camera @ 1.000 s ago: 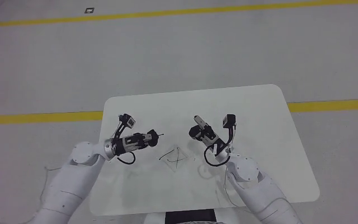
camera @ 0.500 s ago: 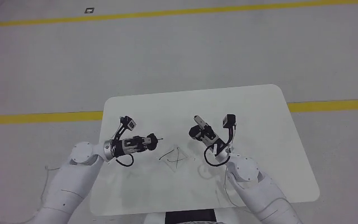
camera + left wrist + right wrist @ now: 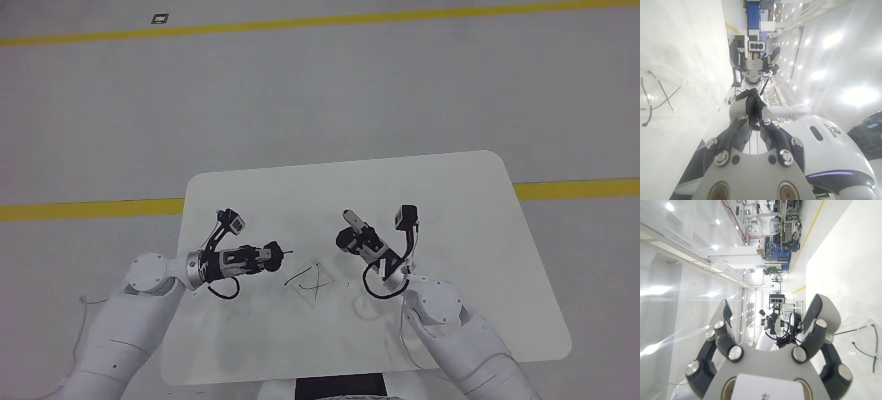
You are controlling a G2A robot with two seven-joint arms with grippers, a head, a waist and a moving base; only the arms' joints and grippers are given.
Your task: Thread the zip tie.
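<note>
My left gripper (image 3: 273,250) is shut on a thin black zip tie (image 3: 287,243), whose end sticks out past the fingertips toward the table's middle. The left wrist view has the fingers (image 3: 761,108) pressed together on that zip tie (image 3: 742,95). Across the table, my right gripper (image 3: 346,228) hovers open with nothing in it. In the right wrist view its black pads (image 3: 813,311) stand wide apart. Several loose black zip ties (image 3: 310,281) lie crossed in a clear tray (image 3: 322,268) between the two grippers, nearer the front edge.
The white table (image 3: 470,220) is bare to the right and toward the back. The clear tray (image 3: 676,77) with its loose zip ties (image 3: 874,344) lies flat just beside both grippers. A thin cable (image 3: 395,335) trails near the right arm.
My left gripper has slid a little toward the front edge and the tray, still holding the zip tie. The right gripper has shifted slightly leftward.
</note>
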